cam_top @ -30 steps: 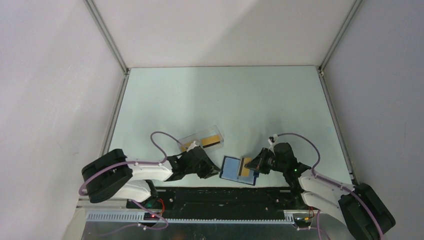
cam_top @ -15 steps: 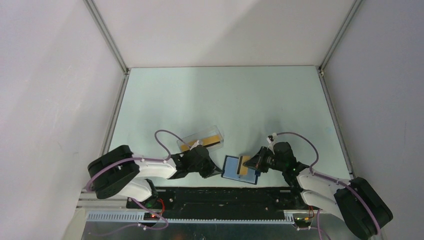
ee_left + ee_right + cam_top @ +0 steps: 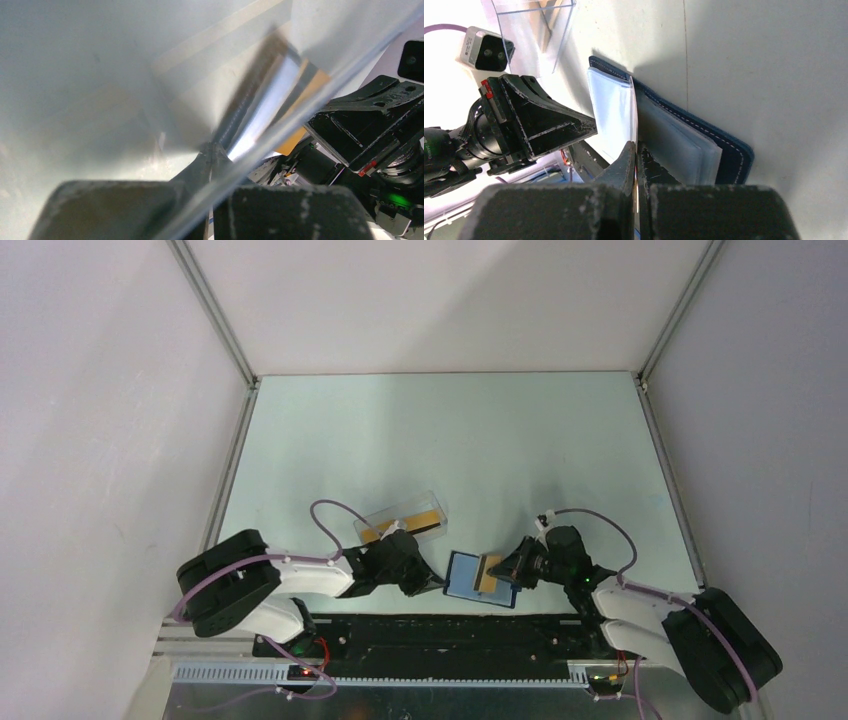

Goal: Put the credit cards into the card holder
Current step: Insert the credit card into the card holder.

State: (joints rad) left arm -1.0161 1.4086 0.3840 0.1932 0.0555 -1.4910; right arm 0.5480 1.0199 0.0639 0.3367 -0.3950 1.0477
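On the pale green tabletop (image 3: 450, 440), left of centre, a clear plastic tray (image 3: 385, 515) lies at a slant. It holds gold-tan credit cards (image 3: 427, 519) with a dark stripe along one edge. From the right wrist view the tray (image 3: 524, 30) appears in the top left corner, the cards inside it standing tilted.

Just in front of the tray, the left claw (image 3: 437, 587) reaches low across the tabletop. Its jaws are closed on the left edge of the card holder (image 3: 465, 578). From the left wrist the fingers meet on that thin edge (image 3: 252, 90). A small red label (image 3: 486, 89) sits on the left claw's body, its lettering too small to read.

The card holder lies open near the front edge of the tabletop between the two arms, with its light blue slots facing up and its navy cover (image 3: 724, 145) underneath.

The right claw (image 3: 503, 572) is clamped on one held card (image 3: 489, 573), gold-tan, over the card holder's right half. From the right wrist the held card (image 3: 634, 110) is seen edge-on, its far end at the pale inner slots.
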